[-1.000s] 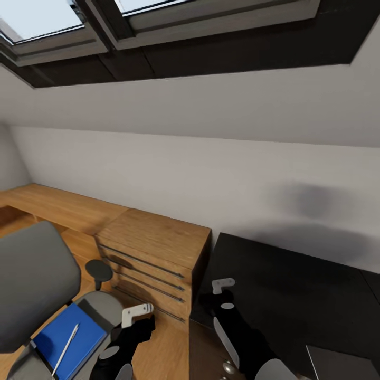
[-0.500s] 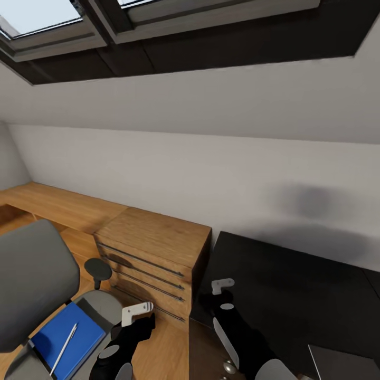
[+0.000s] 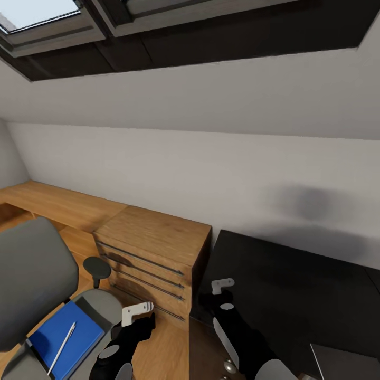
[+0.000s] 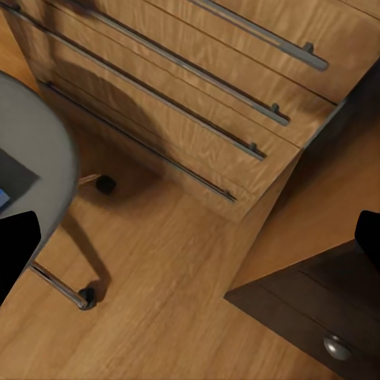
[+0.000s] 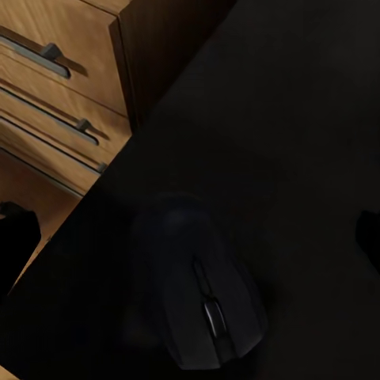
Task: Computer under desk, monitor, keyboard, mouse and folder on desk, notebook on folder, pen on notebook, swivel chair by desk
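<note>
The grey swivel chair [image 3: 32, 277] stands at the lower left. On its seat lies the blue folder [image 3: 79, 330], with a thin pale pen [image 3: 62, 348] on top. The black desk [image 3: 295, 285] fills the lower right. My left gripper [image 3: 138, 311] hangs open over the floor between chair and desk; its wrist view shows the chair seat [image 4: 36, 150] and a caster [image 4: 89, 297]. My right gripper [image 3: 222, 285] is open over the desk's near left corner. Below it, in the right wrist view, the black mouse [image 5: 202, 293] rests on the desktop, and the fingers do not touch it.
A light wooden drawer cabinet [image 3: 153, 248] stands against the wall between chair and desk, joined to a low wooden bench [image 3: 53, 203] running left. A black desk drawer with a silver knob [image 4: 339, 347] is below. A flat dark-grey object [image 3: 343, 361] lies at the desk's near right edge.
The whole picture has shifted slightly: the skylight slid toward the top edge and the chair edged left. Both grippers hold the same place and stay open.
</note>
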